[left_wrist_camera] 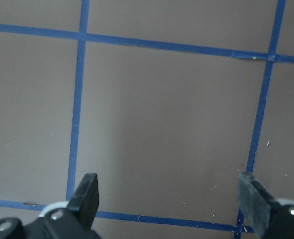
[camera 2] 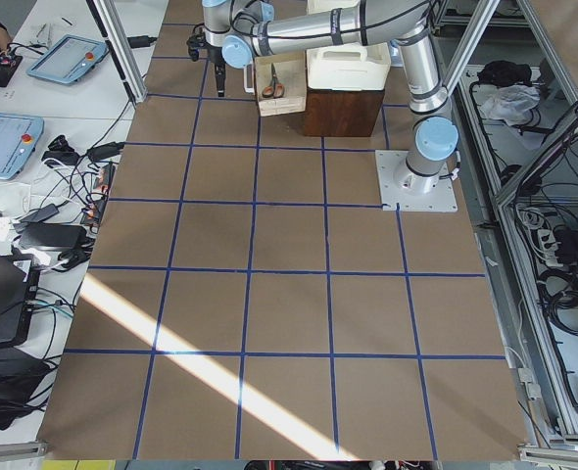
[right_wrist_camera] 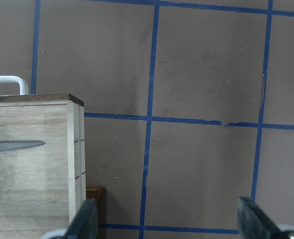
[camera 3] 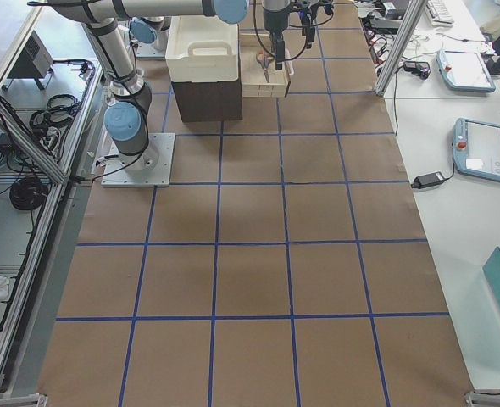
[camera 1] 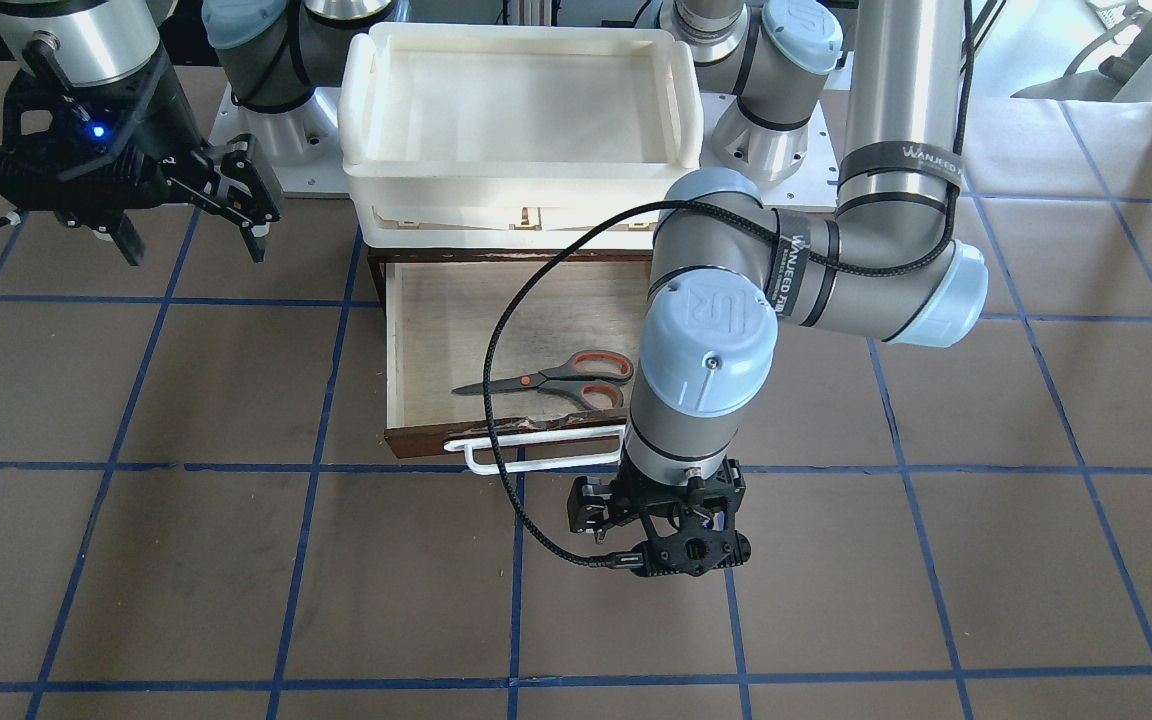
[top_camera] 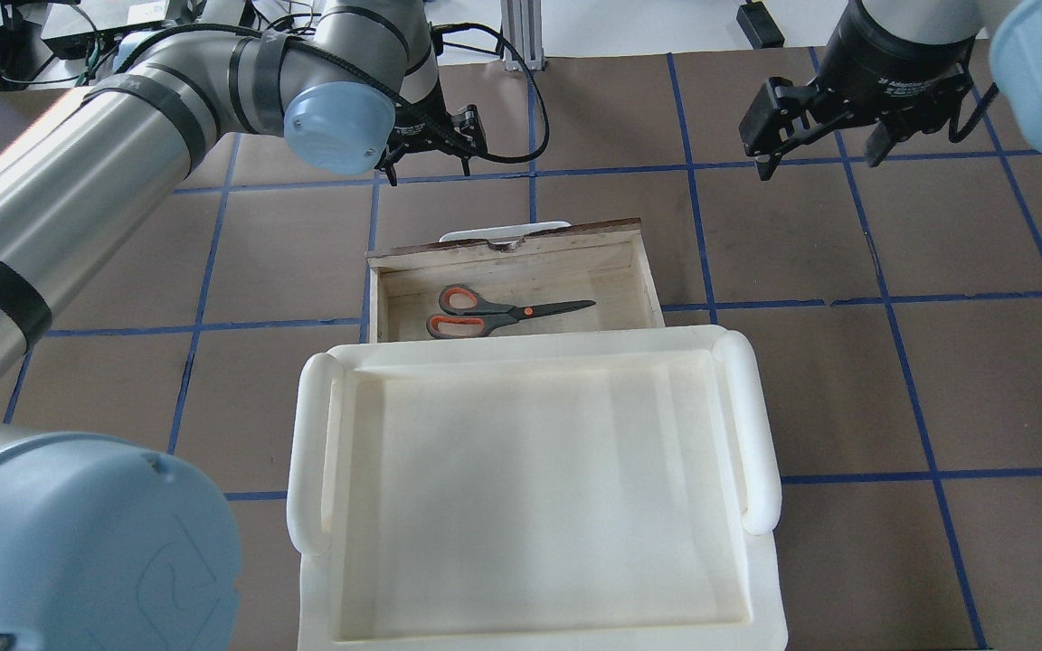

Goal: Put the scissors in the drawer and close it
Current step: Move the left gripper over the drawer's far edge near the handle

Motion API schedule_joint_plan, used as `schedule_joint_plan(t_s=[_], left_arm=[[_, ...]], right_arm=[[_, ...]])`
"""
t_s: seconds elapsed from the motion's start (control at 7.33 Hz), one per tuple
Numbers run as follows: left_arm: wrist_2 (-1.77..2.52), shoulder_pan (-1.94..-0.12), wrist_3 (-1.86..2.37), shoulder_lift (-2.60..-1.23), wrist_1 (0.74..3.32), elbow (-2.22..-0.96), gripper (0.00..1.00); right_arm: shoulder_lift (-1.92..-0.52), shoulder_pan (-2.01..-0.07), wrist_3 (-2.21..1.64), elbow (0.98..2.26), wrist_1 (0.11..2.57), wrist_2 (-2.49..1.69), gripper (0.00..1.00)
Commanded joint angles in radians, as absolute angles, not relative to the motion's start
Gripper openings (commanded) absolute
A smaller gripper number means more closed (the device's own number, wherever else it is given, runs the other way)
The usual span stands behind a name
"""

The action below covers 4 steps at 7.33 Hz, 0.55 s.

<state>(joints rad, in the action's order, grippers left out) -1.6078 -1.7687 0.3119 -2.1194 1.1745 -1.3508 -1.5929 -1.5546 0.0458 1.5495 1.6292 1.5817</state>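
Scissors [camera 1: 548,379] lying flat in drawer [camera 1: 436,310], loops near front wall, blades pointing to R-arm side. Drawer sticking out from under tray [camera 1: 521,172]. L gripper [left_wrist_camera: 169,199] hovering wide open just past handle [camera 1: 536,456], over bare table. R gripper [top_camera: 818,152] hanging wide open, well apart.

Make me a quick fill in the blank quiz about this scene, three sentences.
The ___ lie inside the drawer. The drawer is not shut but ___. The left gripper and right gripper both hold ___.
Missing: scissors; open; nothing.
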Motion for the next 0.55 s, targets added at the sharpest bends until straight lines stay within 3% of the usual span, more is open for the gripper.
schedule_joint_plan(t_s=[0.0,0.41], left_arm=[[-1.606,-1.795,0.316,-2.17,1.202,-1.342,1.0],[-1.574,-1.802,0.318,-2.166,1.287,-1.339,1.0]], right_arm=[[-1.595,-1.551,-0.052,1.551,1.635,1.594,1.0],[-1.605,-1.551,-0.046,1.558,1.631,1.594,1.0]])
